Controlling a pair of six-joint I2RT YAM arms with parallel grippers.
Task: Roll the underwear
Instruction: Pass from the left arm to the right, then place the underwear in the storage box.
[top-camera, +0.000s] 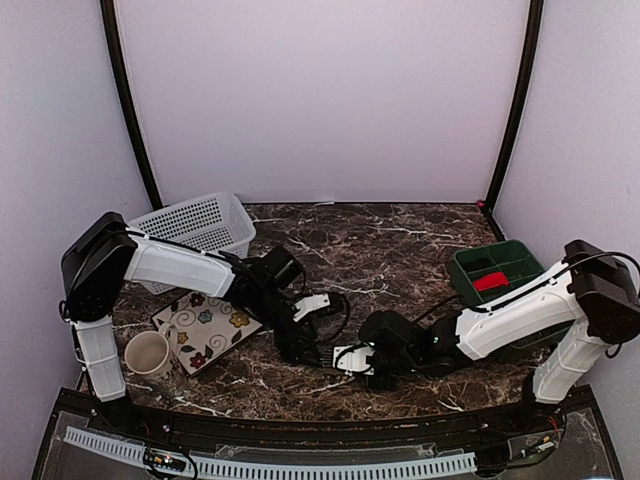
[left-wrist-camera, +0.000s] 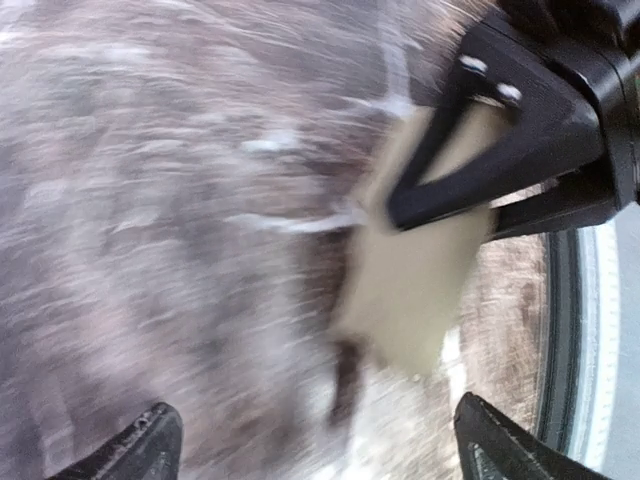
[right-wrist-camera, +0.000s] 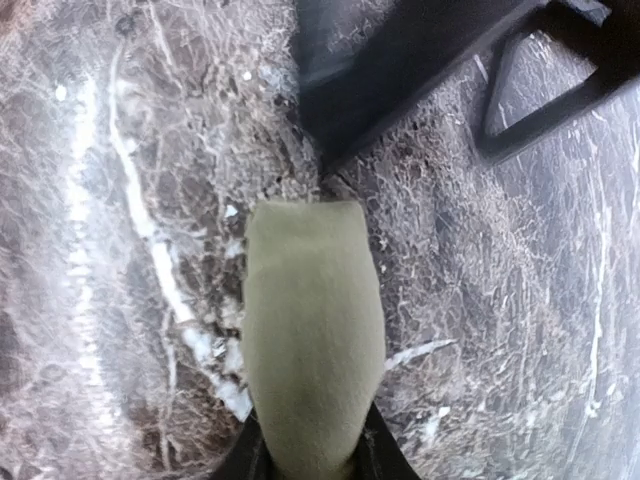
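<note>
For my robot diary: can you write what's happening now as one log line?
left gripper: open, empty | right gripper: shut on olive underwear | spot: marble table, near front edge

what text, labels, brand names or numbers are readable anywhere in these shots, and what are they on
None readable in any view.
The flower-patterned square plate bears only printed flowers, no letters.
The white perforated plastic basket, cream mug, green plastic bin and olive-khaki cloth garment show no markings.
The left wrist view is motion-blurred; nothing legible there.
</note>
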